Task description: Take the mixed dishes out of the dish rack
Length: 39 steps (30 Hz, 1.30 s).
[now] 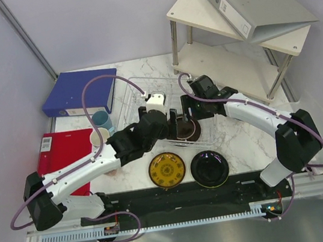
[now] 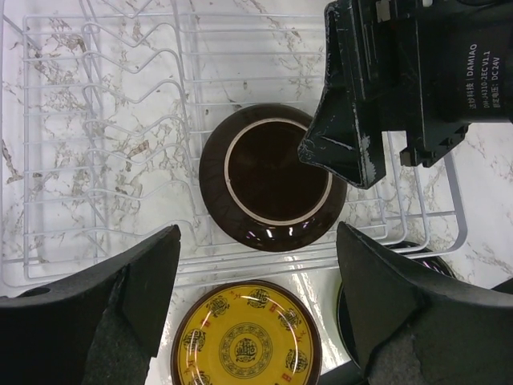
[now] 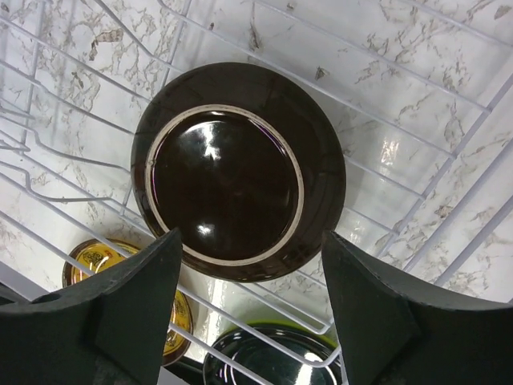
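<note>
Dark plate lies face-down at the near edge of the rack; left pincer and right pincer hover released above.

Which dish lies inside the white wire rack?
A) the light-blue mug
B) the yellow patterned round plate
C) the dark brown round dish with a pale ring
C: the dark brown round dish with a pale ring rests on the wires of the white wire rack, while the yellow patterned round plate and the light-blue mug sit outside it on the marble table.
</note>
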{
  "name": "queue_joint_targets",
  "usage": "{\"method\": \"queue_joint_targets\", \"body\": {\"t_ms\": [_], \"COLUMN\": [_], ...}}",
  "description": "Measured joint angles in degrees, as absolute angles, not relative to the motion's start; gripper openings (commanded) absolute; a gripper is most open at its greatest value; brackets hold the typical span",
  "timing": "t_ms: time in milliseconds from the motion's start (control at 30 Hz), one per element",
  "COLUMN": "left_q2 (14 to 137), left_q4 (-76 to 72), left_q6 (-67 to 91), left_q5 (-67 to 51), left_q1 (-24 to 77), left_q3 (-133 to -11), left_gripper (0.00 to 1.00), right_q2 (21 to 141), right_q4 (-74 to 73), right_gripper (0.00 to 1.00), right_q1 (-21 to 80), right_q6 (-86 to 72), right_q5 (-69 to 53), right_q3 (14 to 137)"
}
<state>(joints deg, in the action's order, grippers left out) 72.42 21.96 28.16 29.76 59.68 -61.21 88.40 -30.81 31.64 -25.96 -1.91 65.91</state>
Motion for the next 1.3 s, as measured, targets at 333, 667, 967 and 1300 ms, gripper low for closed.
{"method": "queue_joint_targets", "body": {"t_ms": [333, 667, 967, 1300], "left_q2": [73.97, 77.32, 77.32, 77.32], "left_q4": [18.41, 17.23, 16.53, 16.34], "left_q6": [28.16, 28.16, 28.16, 28.18], "left_q5": [29.52, 28.08, 27.88, 27.83], "left_q1": [58.98, 57.1, 56.93, 56.86], "left_q3": [-60.2, -60.14, -59.55, -58.83], "left_gripper": [0.83, 0.82, 0.81, 0.81], "right_q2": [95.64, 99.22, 99.24, 98.94], "right_q4": [-31.99, -29.78, -29.3, -29.43], "right_gripper": [0.78, 0.78, 0.78, 0.8], "right_q1": [31.57, 30.5, 30.52, 30.41], "right_q6": [-29.26, -30.35, -29.52, -27.31], "right_q5": [-1.3, -1.83, 0.82, 6.61], "right_q3": [65.91, 65.93, 66.13, 66.48]}}
